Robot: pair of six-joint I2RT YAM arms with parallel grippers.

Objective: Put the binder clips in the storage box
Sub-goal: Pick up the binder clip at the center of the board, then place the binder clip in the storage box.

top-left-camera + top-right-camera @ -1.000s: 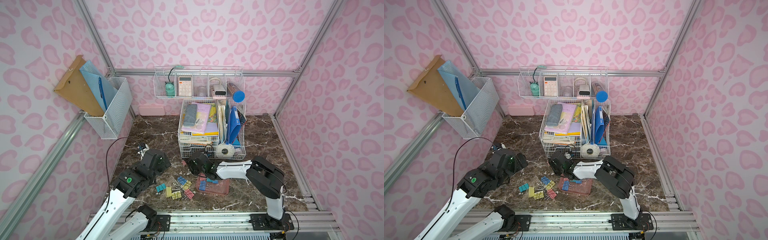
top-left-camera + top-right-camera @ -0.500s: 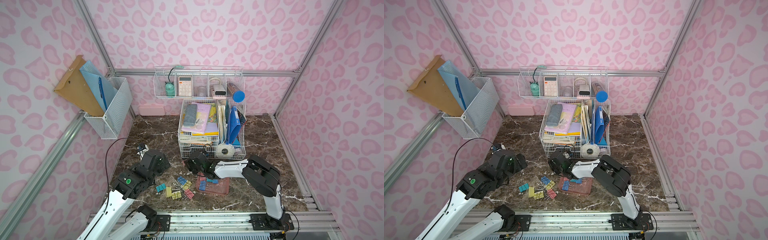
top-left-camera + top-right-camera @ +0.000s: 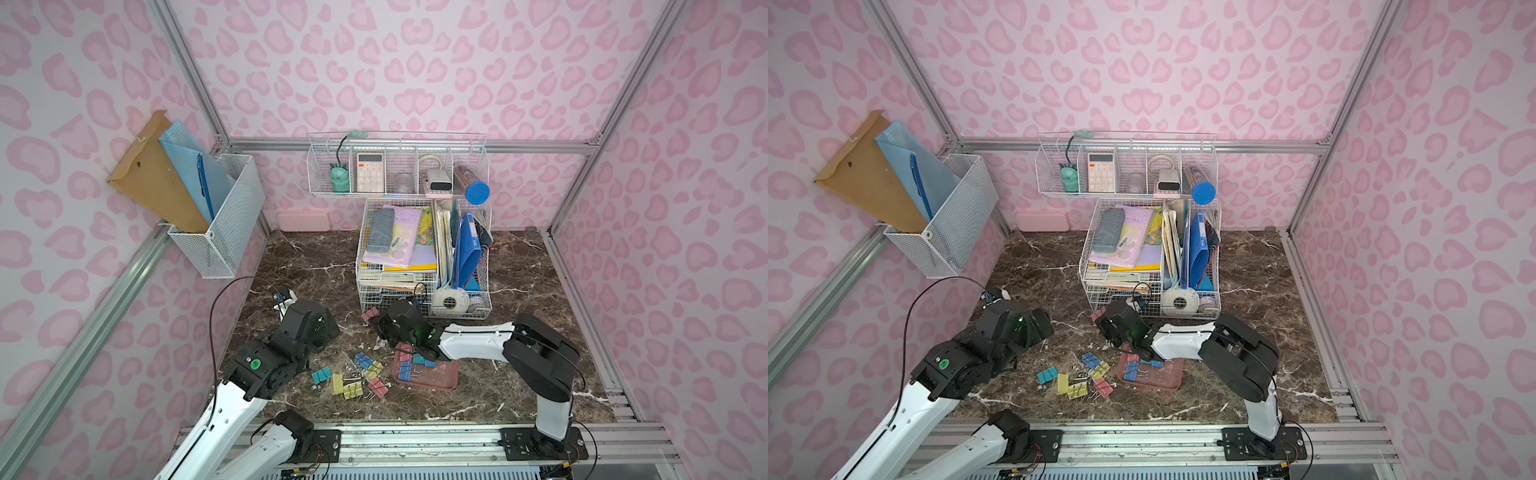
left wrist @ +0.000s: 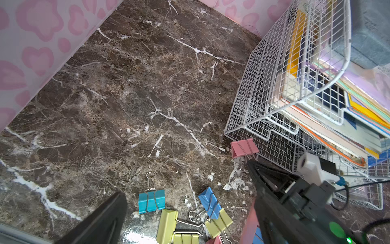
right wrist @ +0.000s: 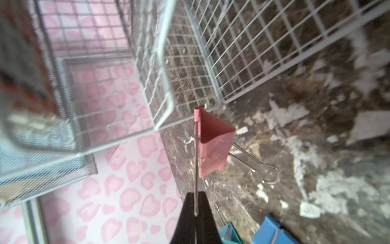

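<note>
Marble-brown tabletop [image 3: 316, 266] is carrying everything, and the box [image 3: 440, 374] is lying near its front edge.

Well left of the box, the left gripper [image 3: 328, 330] is hanging over the tabletop with its jaws spread wide and nothing between them. Both dark fingers are showing in the left wrist view. They are sitting where they sat a second ago.

Between that gripper and the box, loose clips [image 3: 353, 380] are lying in a cluster just left of the box. Among them are a teal clip [image 4: 151, 200], a blue clip [image 4: 210, 203] and yellow clips [image 4: 168, 224]. They are lying as they lay a second ago.

Just behind the box's left end, a pink clip [image 5: 213, 145] is sitting at the front corner of the basket [image 3: 390, 295]. The right gripper [image 5: 195, 208] is pinching one of its silver wire handles, jaws squeezed fully together on the wire. The other handle is pointing down toward the tabletop. Whether the clip is resting or lifted is not showing. A second ago these jaws were standing partly apart at nearly the same spot.

Inside the box, blue, teal and pink clips are lying in its left half, while its right half is showing bare pinkish plastic. The right arm is reaching across the box's back edge from the right.

Behind the box, a white label on a lilac folder in the basket is too small to read.
</note>
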